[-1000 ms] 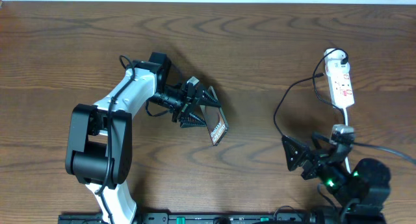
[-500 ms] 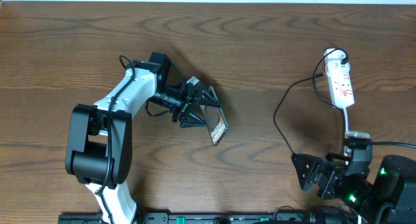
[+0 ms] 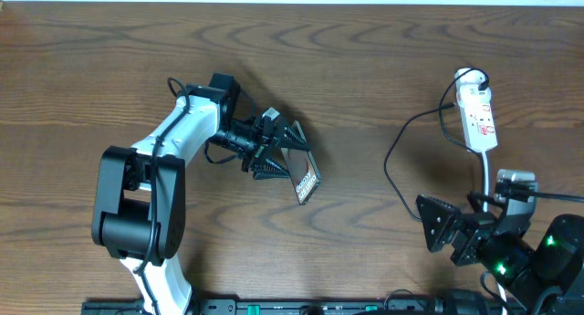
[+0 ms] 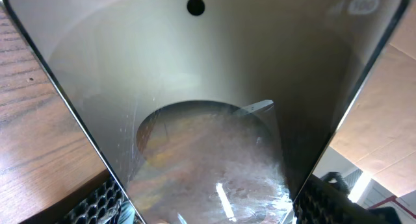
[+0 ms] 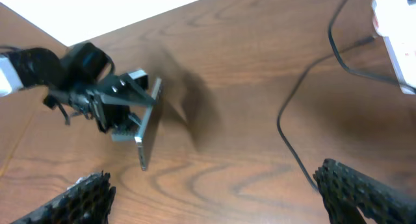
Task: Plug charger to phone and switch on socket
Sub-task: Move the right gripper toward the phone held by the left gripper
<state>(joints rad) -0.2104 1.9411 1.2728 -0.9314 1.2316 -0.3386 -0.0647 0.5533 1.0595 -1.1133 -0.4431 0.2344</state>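
My left gripper is shut on the phone, a dark slab with white lettering, held on edge and tilted above the table's middle. In the left wrist view the phone's glass face fills the frame between the fingers. The phone shows edge-on in the right wrist view. My right gripper is open and empty at the front right, its fingers spread wide above bare wood. The charger cable curves from the white socket strip at the right down toward my right arm; it also shows in the right wrist view. Its plug tip is not visible.
The white socket strip lies lengthwise near the right edge, with a white plug at its far end. A white cord runs from its near end toward the right arm. The socket's corner shows in the right wrist view.
My right arm pulled back toward the front edge, then shifted slightly right and up. The left arm and phone have not moved.
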